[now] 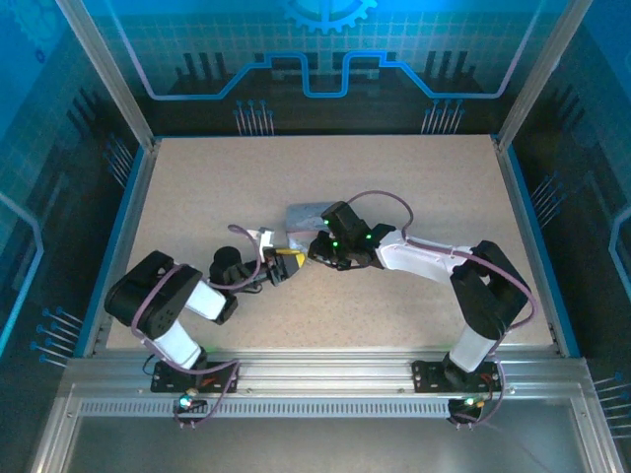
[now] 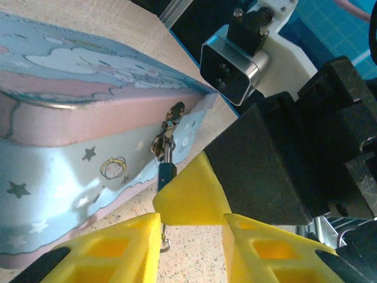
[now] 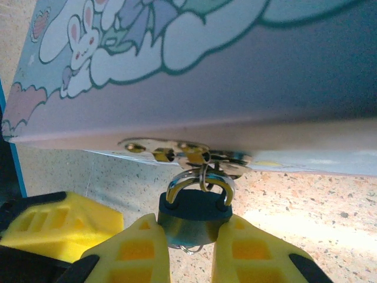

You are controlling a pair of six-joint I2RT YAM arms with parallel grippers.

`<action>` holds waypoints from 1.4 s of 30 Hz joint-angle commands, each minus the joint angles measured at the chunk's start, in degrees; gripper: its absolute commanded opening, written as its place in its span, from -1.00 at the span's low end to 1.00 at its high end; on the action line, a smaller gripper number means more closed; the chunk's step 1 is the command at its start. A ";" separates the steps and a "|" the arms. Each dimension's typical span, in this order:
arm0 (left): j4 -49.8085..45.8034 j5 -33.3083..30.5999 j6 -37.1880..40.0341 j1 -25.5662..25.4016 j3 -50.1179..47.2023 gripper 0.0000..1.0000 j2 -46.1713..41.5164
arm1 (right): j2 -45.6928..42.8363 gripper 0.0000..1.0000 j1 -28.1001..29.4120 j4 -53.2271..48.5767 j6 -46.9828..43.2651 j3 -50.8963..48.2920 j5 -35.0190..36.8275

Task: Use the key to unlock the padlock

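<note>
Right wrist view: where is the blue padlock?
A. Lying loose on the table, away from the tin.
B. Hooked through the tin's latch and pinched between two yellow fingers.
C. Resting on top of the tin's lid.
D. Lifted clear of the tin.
B: the padlock hangs by its shackle from the latch on the tin, with the right gripper closed on both sides of its body.

Seen from above, the bench lies bare along the upper band of the frame and in the lower middle, open for passage. The centre is crowded. The tin sits there, and the right end effector and left end effector meet nose to nose just below it. In the right wrist view, the padlock fills the gap between the yellow fingers, and the tin's wall hangs close above.
</note>
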 commanded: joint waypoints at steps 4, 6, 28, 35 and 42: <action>2.11 1.34 1.90 -2.15 0.98 -0.41 2.47 | -1.30 -1.00 -0.69 0.72 -0.60 1.10 -1.76; 2.05 1.04 1.93 -2.56 1.37 -0.38 3.15 | -1.36 -1.00 -0.79 0.83 -0.54 1.08 -2.03; 2.11 0.11 0.61 -2.54 3.22 -0.42 5.94 | -2.76 -1.00 -1.19 1.52 -0.51 0.30 -3.18; 2.09 0.72 0.03 -2.64 3.99 -0.55 6.26 | -2.72 -1.00 -1.20 2.35 0.08 -0.04 -3.77; 2.14 0.38 0.21 -3.08 4.12 -0.65 7.06 | -2.88 -1.00 -1.19 2.54 0.48 -0.15 -4.00</action>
